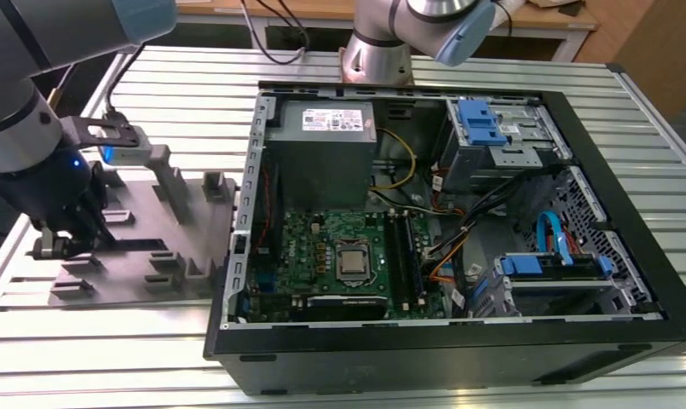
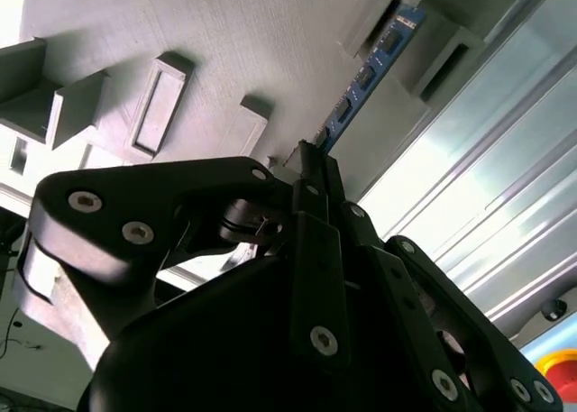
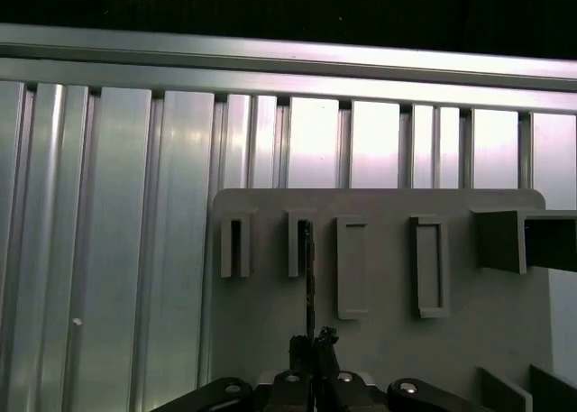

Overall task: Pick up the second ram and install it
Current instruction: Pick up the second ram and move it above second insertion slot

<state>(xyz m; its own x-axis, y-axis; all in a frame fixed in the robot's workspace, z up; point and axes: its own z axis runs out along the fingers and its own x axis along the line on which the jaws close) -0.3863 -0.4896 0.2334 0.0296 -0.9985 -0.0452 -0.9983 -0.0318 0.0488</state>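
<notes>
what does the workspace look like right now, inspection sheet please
surface: slatted metal table, carrying a grey tray and an open computer case.
job's things: the second ram is held just above the tray's slots; motherboard lies in the case.
clutter: nothing seen.
grippers: gripper shut on the second ram, at the tray.
cables: yellow cable and blue cable inside the case.
surroundings: another arm's base beyond the case in the exterior view.

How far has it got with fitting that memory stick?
Early stage. The fingers are closed on the second ram, which is held just above the grey tray beside the computer case. It is already lifted out, but carrying it to the green motherboard and seating it remain.
</notes>
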